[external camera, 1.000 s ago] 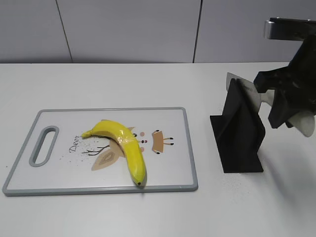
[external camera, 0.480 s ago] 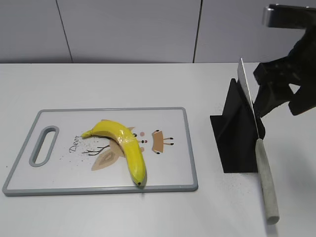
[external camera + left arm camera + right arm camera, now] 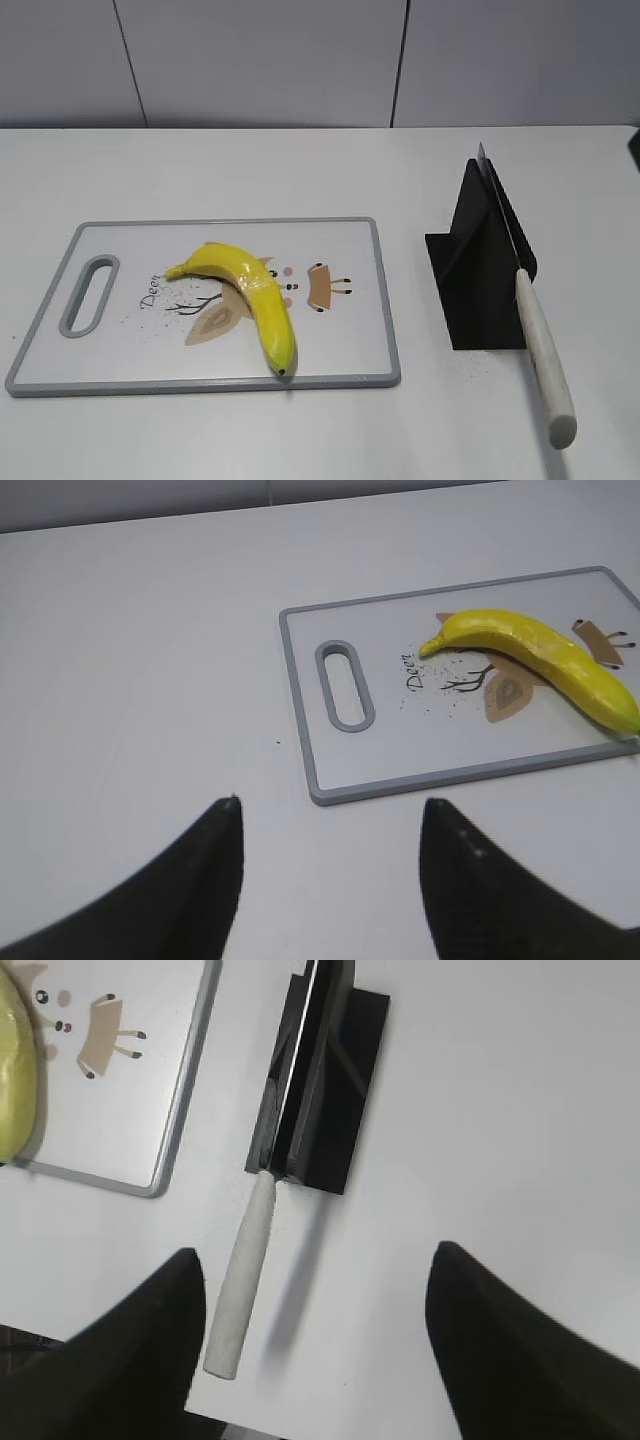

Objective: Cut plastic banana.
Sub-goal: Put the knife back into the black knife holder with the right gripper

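Plastic banana (image 3: 250, 292) on board (image 3: 340, 350) (uncut)

I read one word only, "Deer", printed in dark script on my cutting board (image 3: 340, 345), beside its handle slot (image 3: 89, 295), above a small tree drawing toward the table's left edge.

You have the curved yellow plastic banana (image 3: 250, 295) lying on the grey-rimmed white cutting board (image 3: 350, 250) at the table's left. To the right stands the black angular knife stand (image 3: 480, 270), holding the white-handled knife (image 3: 545, 360), handle pointing near.
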